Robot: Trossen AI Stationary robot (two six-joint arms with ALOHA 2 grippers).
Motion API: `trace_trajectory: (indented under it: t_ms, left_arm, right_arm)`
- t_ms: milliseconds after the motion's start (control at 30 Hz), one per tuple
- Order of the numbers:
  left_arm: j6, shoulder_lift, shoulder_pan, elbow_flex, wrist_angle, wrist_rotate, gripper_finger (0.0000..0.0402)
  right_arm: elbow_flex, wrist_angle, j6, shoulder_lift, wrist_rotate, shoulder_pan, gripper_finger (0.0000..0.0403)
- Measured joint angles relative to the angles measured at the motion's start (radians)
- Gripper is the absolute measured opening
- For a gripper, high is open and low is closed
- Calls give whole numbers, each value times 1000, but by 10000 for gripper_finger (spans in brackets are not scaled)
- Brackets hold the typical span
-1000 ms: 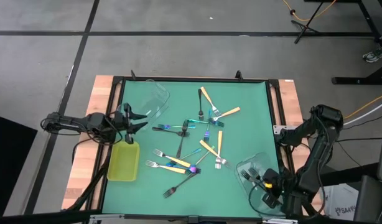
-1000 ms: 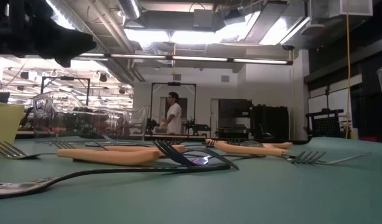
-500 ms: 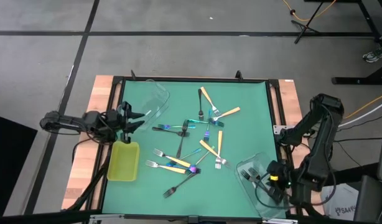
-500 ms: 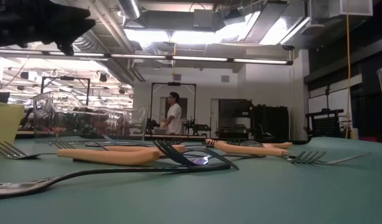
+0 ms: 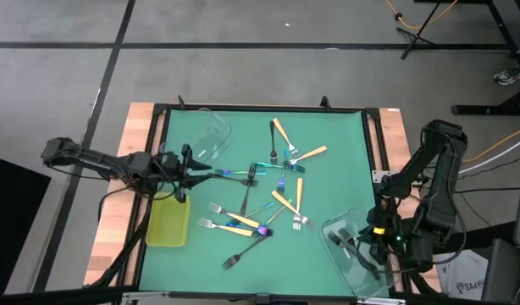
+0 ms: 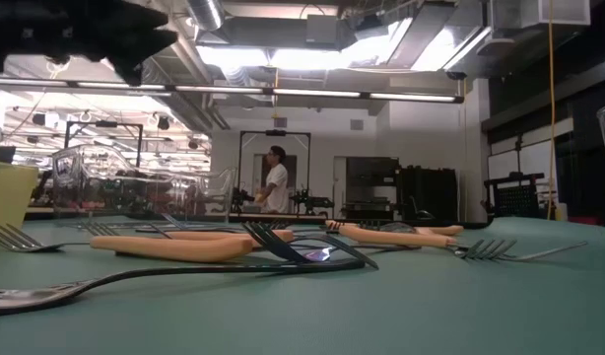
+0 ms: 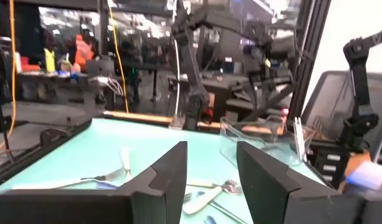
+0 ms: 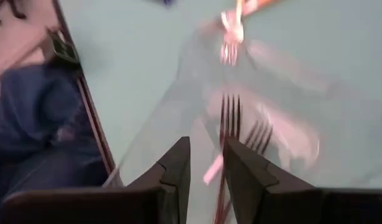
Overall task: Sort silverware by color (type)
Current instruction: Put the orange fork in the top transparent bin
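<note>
Forks (image 5: 262, 193) of three kinds lie scattered mid-table on the green mat (image 5: 328, 127) — two dark ones already in the clear tub (image 5: 355, 247). The left gripper (image 5: 195, 164) hangs with fingers spread beside the yellow-green tray (image 5: 168, 220); the right gripper (image 5: 372, 251) hangs part open and empty over the tub.

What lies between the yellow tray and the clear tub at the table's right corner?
Seen from above, scattered forks lie on the green mat between the yellow tray and the clear tub.
</note>
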Motion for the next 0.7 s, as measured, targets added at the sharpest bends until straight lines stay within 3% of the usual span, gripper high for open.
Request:
trace_trajectory:
  t_ms: [300,700]
  left_arm:
    - [0,261,-49,203,-98,62,133]
    - [-2,582,-128,498,-426,80,133]
  right_arm:
    - [0,-11,-178,-34,304,-19,85]
    - [0,-14,-605,-68,282,-316,85]
